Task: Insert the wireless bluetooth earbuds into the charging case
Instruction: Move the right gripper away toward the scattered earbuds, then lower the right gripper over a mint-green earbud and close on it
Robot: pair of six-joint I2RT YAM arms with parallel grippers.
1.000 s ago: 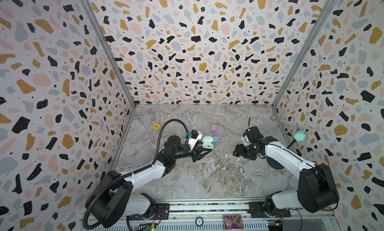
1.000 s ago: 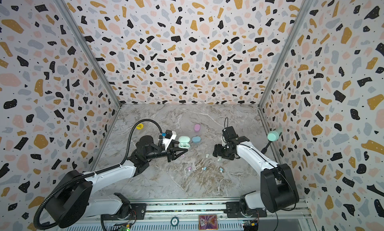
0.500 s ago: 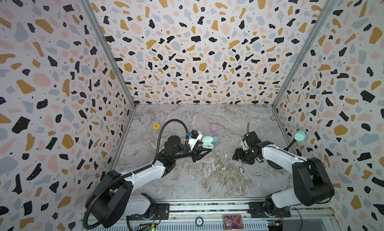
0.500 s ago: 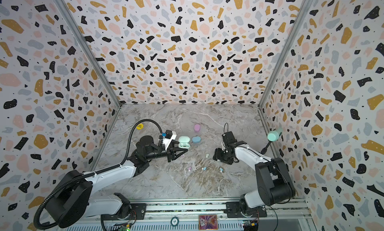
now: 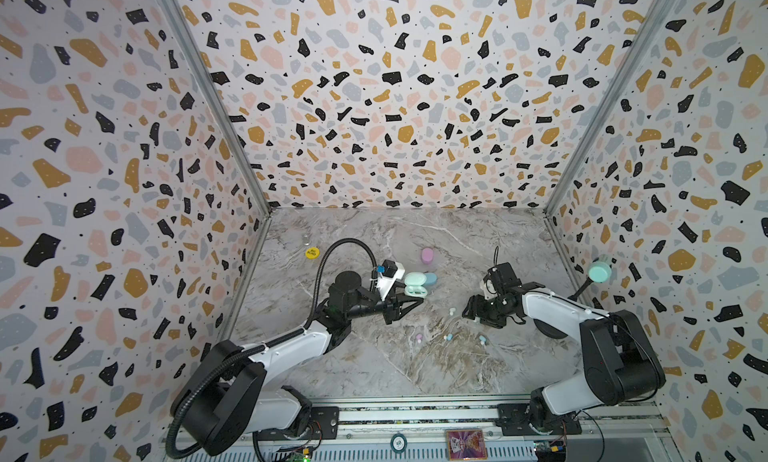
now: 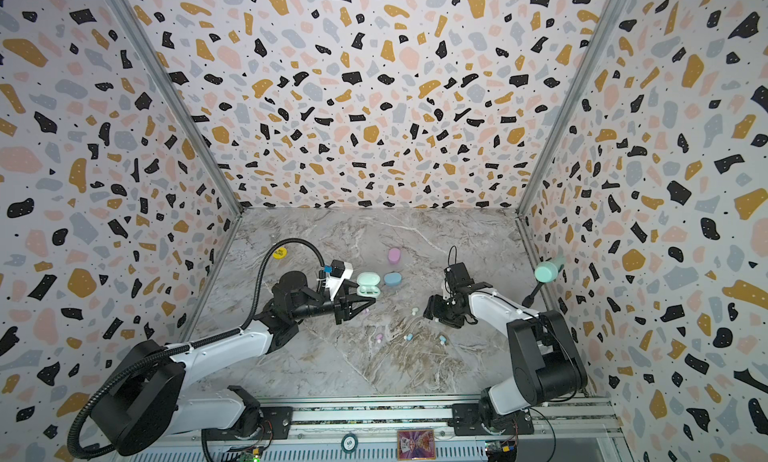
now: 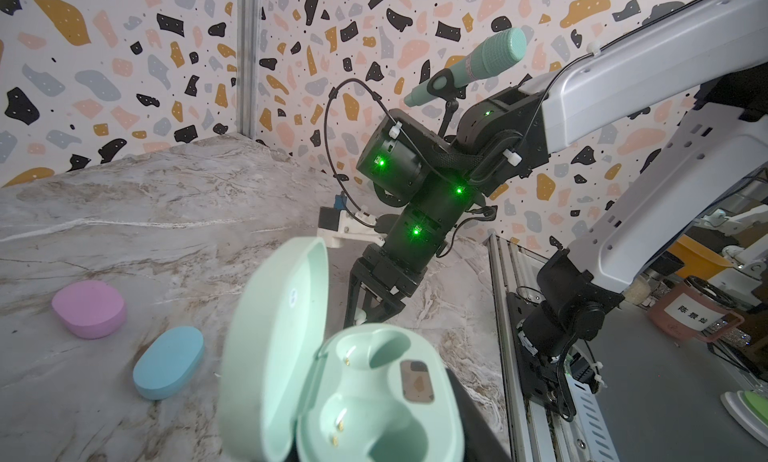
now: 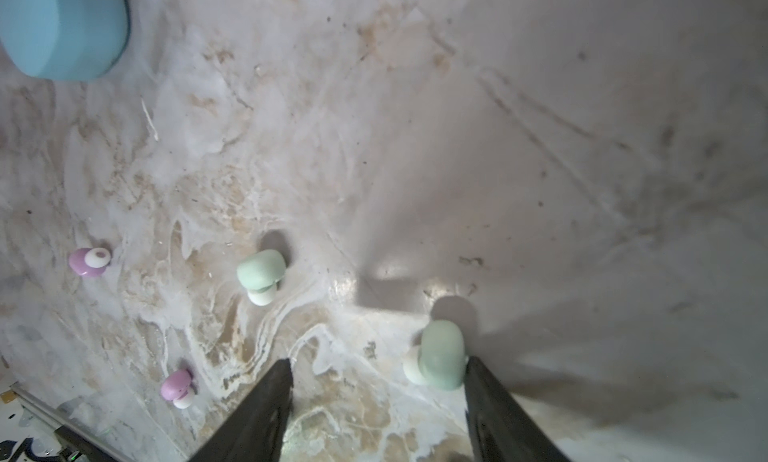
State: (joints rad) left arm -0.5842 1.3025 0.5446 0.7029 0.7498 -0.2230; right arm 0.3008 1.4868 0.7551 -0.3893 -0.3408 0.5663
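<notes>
Evidently nothing is inserted yet: the empty mint case [image 7: 374, 401] is gripped by the closed left pincer [image 5: 415, 303], and one mint earbud [image 8: 442, 358] is straddled by the open right pincer [image 8: 378, 362].

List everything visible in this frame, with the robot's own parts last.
table: 1, grey marble, under everything.
mint case: 1, mint, lid open, centre.
blue case: 1, blue, shut, beside the mint case.
pink case: 1, pink, shut, behind them.
mint earbuds: 2, mint, one free, one inside the open right gripper.
pink earbuds: 2, pink, both loose, the second apart from the first.
blue earbuds: 2, blue, front centre, the second apart.
sticker: 1, yellow, back left.
microphone: 1, mint, on a stand by the right wall.
card: 1, colourful, front rail.
left gripper: 1, black, shut, tips at the mint case.
right gripper: 1, black, open, low over the table.
</notes>
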